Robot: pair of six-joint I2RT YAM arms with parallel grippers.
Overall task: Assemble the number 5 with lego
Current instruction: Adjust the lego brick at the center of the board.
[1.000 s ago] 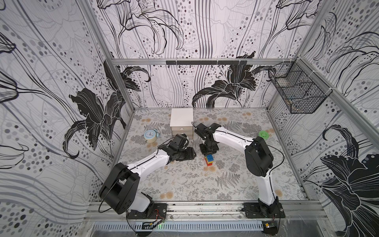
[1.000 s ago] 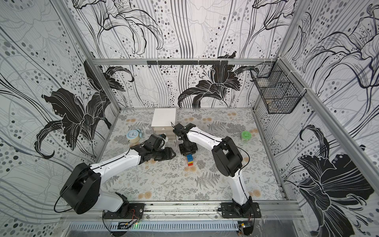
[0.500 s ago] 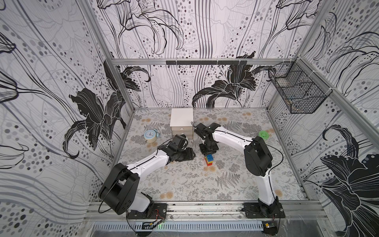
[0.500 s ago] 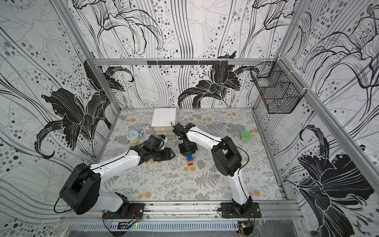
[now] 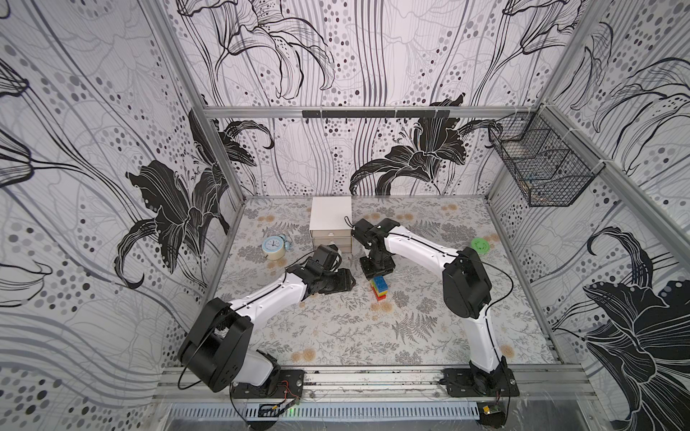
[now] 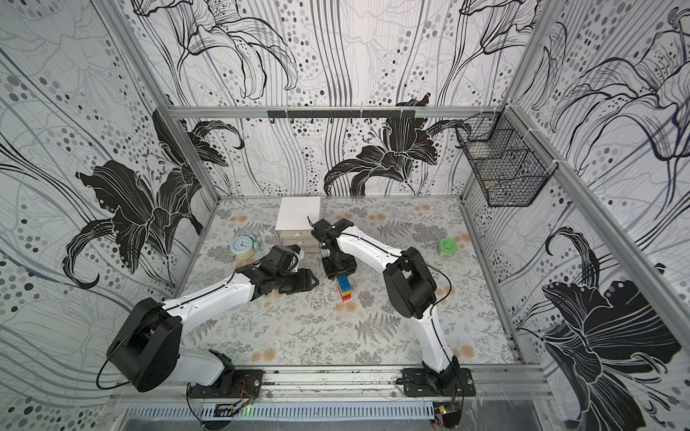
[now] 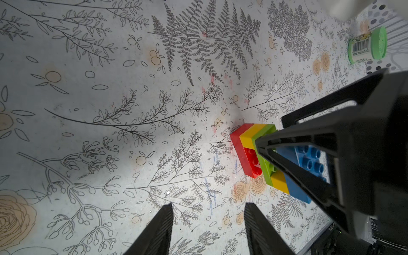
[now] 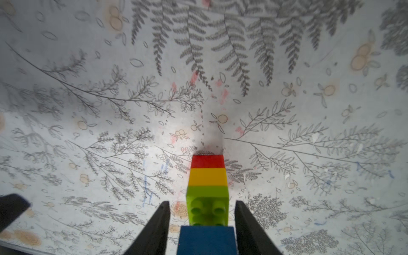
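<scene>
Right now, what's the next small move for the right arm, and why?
Probably lift the right gripper straight up, clear of the 5. Its jaws stand apart on either side of the blue brick, and the 5 looks complete and upright.

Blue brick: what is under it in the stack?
Under the blue brick sits a small yellow one, then green, another yellow and red, which stands on the table. A finger of the right gripper covers part of that joint.

Right wrist view: blue brick (image 8: 206,240) cut off at frame edge, far tabletop (image 8: 66,44) blurred. Left wrist view: right gripper (image 7: 270,132) covers part of green brick (image 7: 266,176) and the blue one. Both top views: wire basket (image 5: 541,175) contents too small to tell.
</scene>
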